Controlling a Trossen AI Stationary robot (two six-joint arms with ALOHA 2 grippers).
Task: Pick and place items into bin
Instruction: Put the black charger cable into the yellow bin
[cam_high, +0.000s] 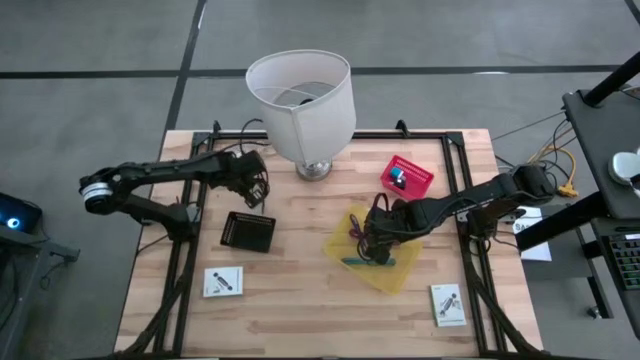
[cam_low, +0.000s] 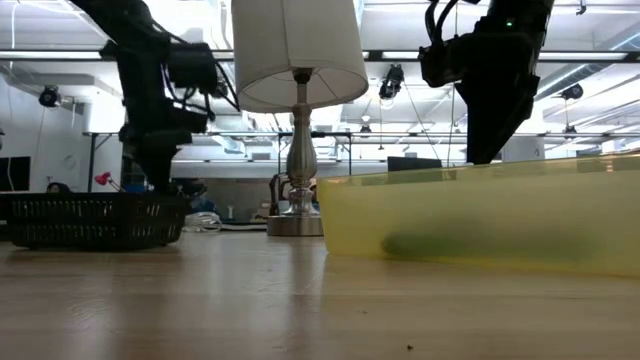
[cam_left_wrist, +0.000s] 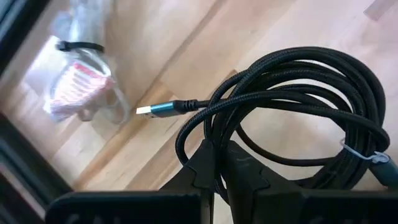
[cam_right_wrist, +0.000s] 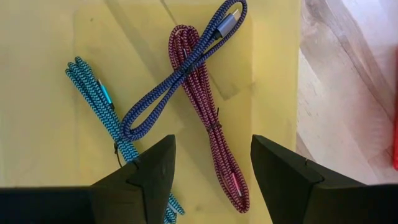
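Yellow plastic bin sits right of centre in your high view, tilted like a diamond on the wooden table. Your right gripper hangs over its middle, fingers spread apart, grasping nothing. In the right wrist view three braided cables lie on the bin floor between and beyond those fingers: a teal cable at left, a blue cable crossing over a maroon cable in the middle. The blue one's metal plug points to the upper edge of that frame.

Your left gripper is at centre left of the high view, just above the black mesh basket. Its fingers are clenched on a black cord loop; in the left wrist view the coil fans out from the pinched tips, with a teal-collared plug sticking out toward frame left. A clear bag with red print lies on the wood at the upper left of that frame.

A white lampshade on a metal lamp stands at top centre. A red box lies right of it. Two flat white packets rest near the bottom edge, one at lower left, one at lower right.
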